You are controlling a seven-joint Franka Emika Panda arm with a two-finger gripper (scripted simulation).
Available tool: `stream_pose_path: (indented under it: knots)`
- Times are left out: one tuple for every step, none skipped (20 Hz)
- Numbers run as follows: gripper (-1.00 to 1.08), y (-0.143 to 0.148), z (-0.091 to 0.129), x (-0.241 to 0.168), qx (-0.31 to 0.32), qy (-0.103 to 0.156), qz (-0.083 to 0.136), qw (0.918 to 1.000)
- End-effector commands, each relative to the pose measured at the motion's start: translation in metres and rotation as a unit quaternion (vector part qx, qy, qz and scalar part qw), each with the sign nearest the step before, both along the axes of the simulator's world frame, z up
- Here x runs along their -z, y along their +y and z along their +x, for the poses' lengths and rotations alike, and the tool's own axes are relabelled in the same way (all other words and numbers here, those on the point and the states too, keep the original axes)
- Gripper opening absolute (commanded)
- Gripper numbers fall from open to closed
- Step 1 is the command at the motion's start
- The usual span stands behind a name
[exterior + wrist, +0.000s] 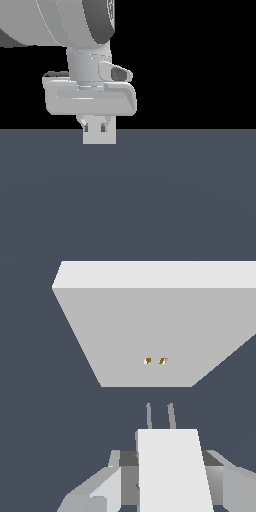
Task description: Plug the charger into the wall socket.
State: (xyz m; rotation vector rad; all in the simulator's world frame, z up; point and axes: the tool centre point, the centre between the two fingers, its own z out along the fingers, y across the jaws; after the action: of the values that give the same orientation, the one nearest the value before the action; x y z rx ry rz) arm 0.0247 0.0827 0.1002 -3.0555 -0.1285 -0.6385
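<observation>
Between the pincer (pixel 167 476) fingers: the charger (pixel 170 468), a white block, clamped on both sides, its two thin prongs (pixel 160 415) leading out ahead. In the exterior view it hangs under the hand, low over the dark surface (pixel 175 200) — whether it touches, I cannot tell.

Ahead of the prongs: the socket (pixel 145 331), a grey plate, two orange holes (pixel 155 361) at its centre. Prongs and plate stand apart, with bare surface showing between them.

Step in hand, as judged: final approach and insertion. Done well, it means keeping the prong pair parallel to the hole pair, each prong aimed at its own hole, and advancing straight without twist.

Edges and room: the holes lie well inside the plate's edges. Open surface on both flanks — nothing else in view to obstruct a sideways correction.
</observation>
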Motion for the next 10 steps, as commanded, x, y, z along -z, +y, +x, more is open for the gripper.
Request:
stream_pose_path:
  knots:
    - [-1.00, 0.000, 0.002, 0.000, 0.000, 0.000, 0.000, 1.0000]
    - [-1.00, 0.000, 0.004, 0.000, 0.000, 0.000, 0.000, 1.0000]
    - [-1.00, 0.000, 0.006, 0.000, 0.000, 0.000, 0.000, 1.0000]
    - [-1.00, 0.001, 0.008, 0.000, 0.000, 0.000, 0.000, 1.0000]
    - [-1.00, 0.001, 0.011, 0.000, 0.000, 0.000, 0.000, 1.0000]
    - [-1.00, 0.001, 0.014, 0.000, 0.000, 0.000, 0.000, 1.0000]
    - [-1.00, 0.001, 0.018, 0.000, 0.000, 0.000, 0.000, 1.0000]
    - [-1.00, 0.002, 0.022, 0.000, 0.000, 0.000, 0.000, 1.0000]
    - [-1.00, 0.002, 0.026, 0.000, 0.000, 0.000, 0.000, 1.0000]
    - [-1.00, 0.002, 0.030, 0.000, 0.000, 0.000, 0.000, 1.0000]
